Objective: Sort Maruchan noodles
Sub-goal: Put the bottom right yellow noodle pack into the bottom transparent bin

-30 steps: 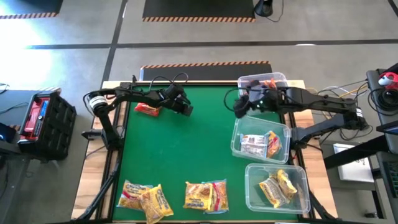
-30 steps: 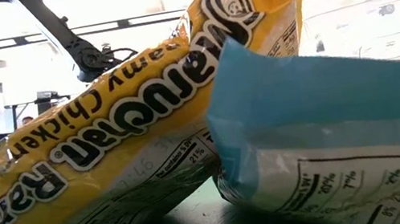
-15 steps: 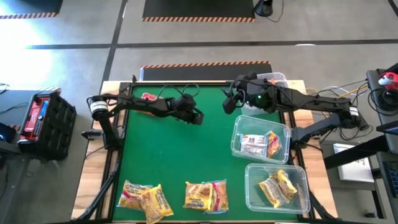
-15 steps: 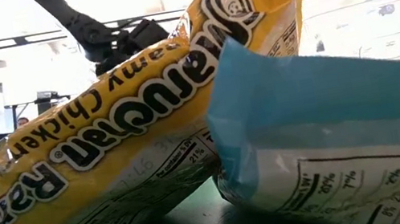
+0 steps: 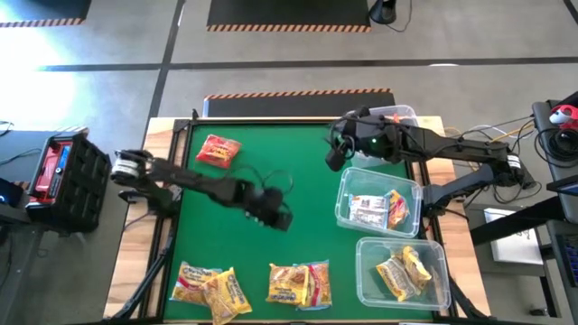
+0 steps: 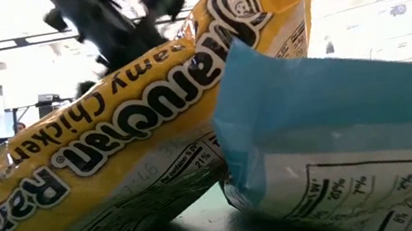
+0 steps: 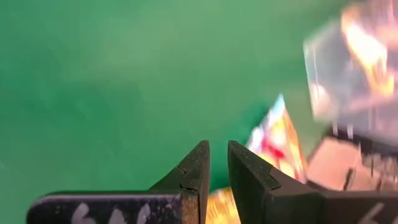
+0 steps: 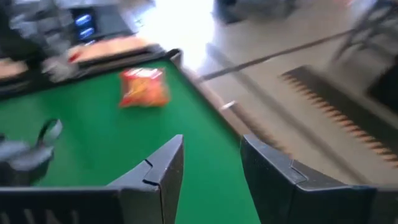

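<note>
A red noodle packet (image 5: 218, 151) lies flat on the green table near its far left corner, also seen as the red packet (image 8: 144, 87). Yellow packets (image 5: 208, 287) and a yellow and blue pile (image 5: 298, 284) lie at the near edge. My left gripper (image 5: 280, 219) hovers over the table's middle, empty, its fingertips (image 7: 202, 163) nearly together. My right gripper (image 5: 332, 155) hangs open and empty beside the far bin (image 5: 397, 116), which holds a red packet. In the low view a yellow packet (image 6: 111, 148) leans on a blue one (image 6: 343, 134).
Three clear bins line the table's right side: the far one, a middle bin (image 5: 346, 185) with white and orange packets, and a near bin (image 5: 370, 248) with yellow packets. Bare green mat lies between the arms. A black and red case (image 5: 59, 171) sits off the table's left.
My left gripper has swept from the far middle area, to the right of the red packet, toward the near edge and the right, ending over the table's middle; the packet stays in place, now uncovered. My right gripper has shifted a little leftward from the far bin.
</note>
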Motion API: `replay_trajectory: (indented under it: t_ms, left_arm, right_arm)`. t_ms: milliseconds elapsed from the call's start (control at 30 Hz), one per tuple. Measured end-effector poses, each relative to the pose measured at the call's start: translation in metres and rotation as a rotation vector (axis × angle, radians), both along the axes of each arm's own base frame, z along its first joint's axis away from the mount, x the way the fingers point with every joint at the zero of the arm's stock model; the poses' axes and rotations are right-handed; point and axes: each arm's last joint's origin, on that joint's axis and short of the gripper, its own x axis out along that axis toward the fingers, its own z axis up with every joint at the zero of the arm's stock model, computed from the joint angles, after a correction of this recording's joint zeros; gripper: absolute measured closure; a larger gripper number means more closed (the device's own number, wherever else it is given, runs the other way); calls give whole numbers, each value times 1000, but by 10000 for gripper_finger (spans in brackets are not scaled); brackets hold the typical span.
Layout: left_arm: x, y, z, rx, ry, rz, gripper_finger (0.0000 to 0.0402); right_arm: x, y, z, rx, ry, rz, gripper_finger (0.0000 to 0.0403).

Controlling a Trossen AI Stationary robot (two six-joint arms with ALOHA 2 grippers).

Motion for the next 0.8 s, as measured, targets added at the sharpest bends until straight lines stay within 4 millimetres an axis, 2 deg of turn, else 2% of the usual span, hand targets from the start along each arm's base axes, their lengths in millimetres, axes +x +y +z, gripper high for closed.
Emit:
replay_trajectory:
  t_ms: [167,333,567,667,800]
  left_arm:
    - [-14,-55,3,-56,20,-75,361]
    - [-27,-88,1,-50,34,-31,361]
    - [-44,-129,4,-63,-38,88,357]
    - [-53,-146,2,-56,-67,129,340]
    - [-55,-164,-6,-75,-115,157,308]
  right_arm:
    - [3,6,-15,158,34,83,256]
    - [11,22,-36,336,89,163,257]
    - [12,72,-52,514,144,316,269]
    - [9,94,-55,550,161,351,275]
    - [6,119,-66,580,190,334,282]
